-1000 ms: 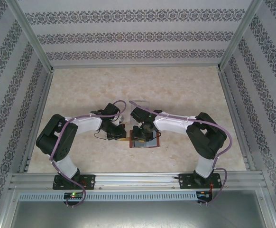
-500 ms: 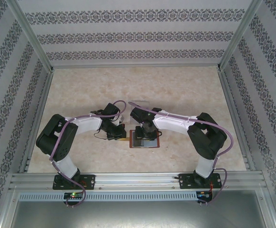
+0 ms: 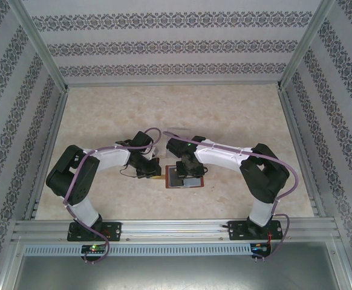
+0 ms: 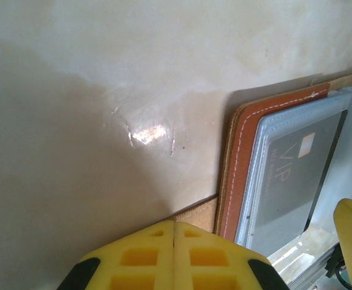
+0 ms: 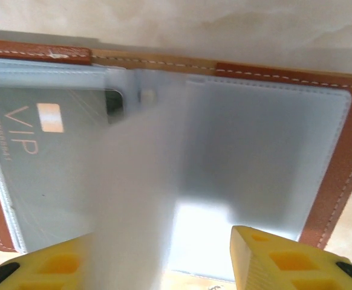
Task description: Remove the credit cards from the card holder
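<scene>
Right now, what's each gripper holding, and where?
Left gripper is shut at the holder's tan tab; a pinch can't be confirmed. Right gripper is open, holding nothing.

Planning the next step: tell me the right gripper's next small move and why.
Probably shift the open right gripper further right to turn the loose sleeve over, away from the grey VIP card, which sits in a sleeve of the open reddish-brown leather card holder; a loose translucent sleeve stands between its fingers.
</scene>
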Robot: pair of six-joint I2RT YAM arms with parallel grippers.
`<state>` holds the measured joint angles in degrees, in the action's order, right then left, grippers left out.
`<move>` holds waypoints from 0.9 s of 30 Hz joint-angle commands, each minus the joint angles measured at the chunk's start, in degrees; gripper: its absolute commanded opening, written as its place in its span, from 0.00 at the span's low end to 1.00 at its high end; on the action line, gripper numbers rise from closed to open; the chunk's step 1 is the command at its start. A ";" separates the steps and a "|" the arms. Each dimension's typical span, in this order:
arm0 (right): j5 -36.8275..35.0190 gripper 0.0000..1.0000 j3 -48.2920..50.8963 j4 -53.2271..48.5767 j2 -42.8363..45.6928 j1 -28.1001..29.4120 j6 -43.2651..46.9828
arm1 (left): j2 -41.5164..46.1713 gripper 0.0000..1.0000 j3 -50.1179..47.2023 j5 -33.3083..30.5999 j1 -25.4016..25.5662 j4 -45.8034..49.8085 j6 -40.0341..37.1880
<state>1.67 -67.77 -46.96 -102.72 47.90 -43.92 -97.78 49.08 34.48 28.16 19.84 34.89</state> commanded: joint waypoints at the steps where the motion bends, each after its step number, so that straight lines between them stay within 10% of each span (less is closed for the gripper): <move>1: -2.72 0.49 -0.79 -2.78 1.81 0.44 0.92 | -1.80 0.04 -0.40 -1.08 0.75 2.05 -0.80; 27: -5.45 0.49 2.95 -2.46 0.76 -0.09 1.82 | -1.80 0.04 -0.22 -1.69 0.75 3.28 -0.96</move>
<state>-1.78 -66.04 -48.12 -102.41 47.88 -43.05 -97.78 49.10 34.46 28.16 19.88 34.87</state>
